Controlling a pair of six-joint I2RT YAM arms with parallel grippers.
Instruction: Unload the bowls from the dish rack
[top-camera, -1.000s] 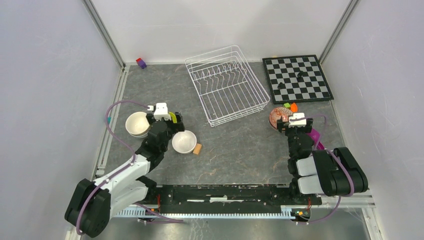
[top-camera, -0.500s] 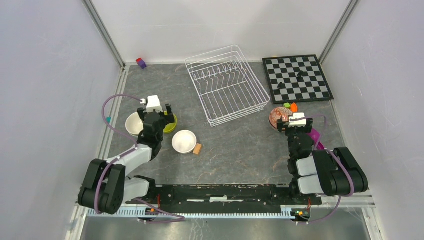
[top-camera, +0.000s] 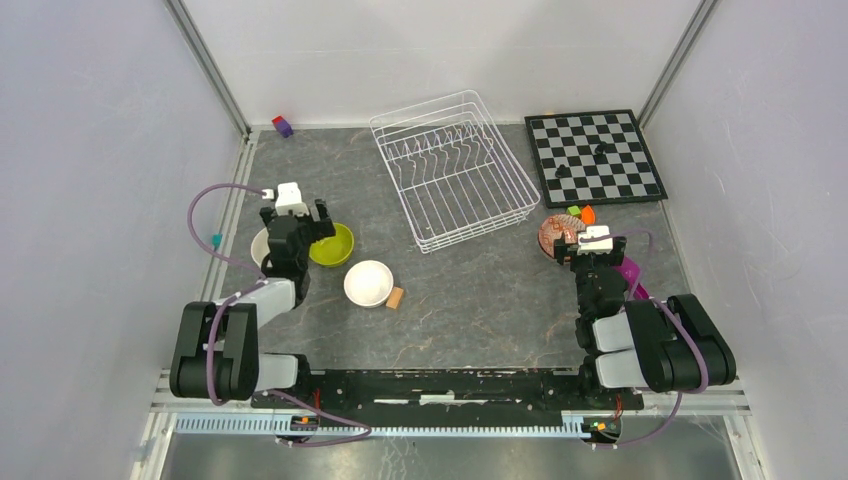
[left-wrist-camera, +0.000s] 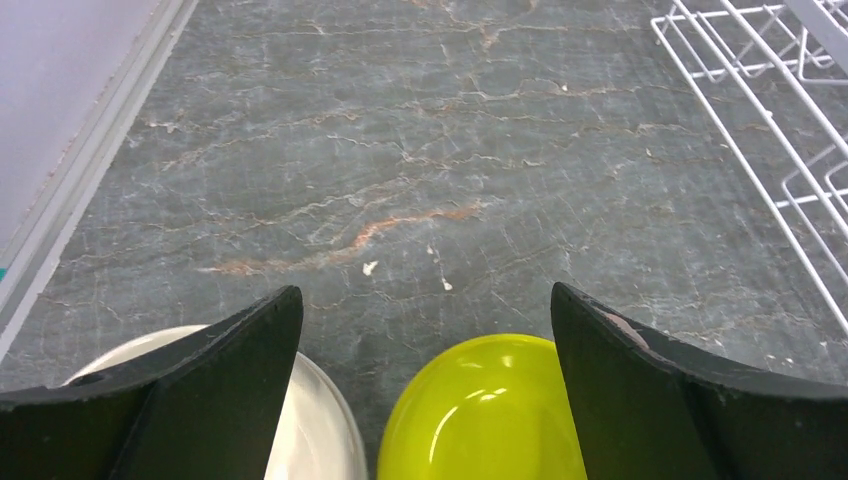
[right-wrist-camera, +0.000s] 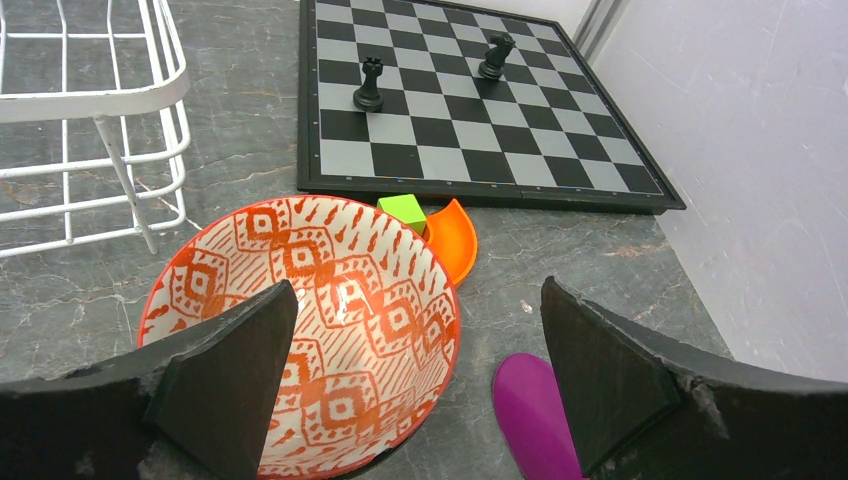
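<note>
Grey veined tabletop runs under both my arms, with the white wire dish rack (top-camera: 452, 170) at its far middle. My left gripper (left-wrist-camera: 425, 300) is spread wide and holds nothing. It hovers over a lime-yellow round bowl (left-wrist-camera: 485, 415) and a plain white bowl (left-wrist-camera: 325, 430). Both are cut off by the wrist view's lower edge, and my finger half hides the white one. A second white bowl (top-camera: 368, 283) stands nearer the bases. My right gripper (right-wrist-camera: 418, 290) gapes likewise above the orange-red patterned bowl (right-wrist-camera: 340, 300), whose near rim my fingers cover. A magenta object (right-wrist-camera: 535, 410) beside it is too cropped to identify.
</note>
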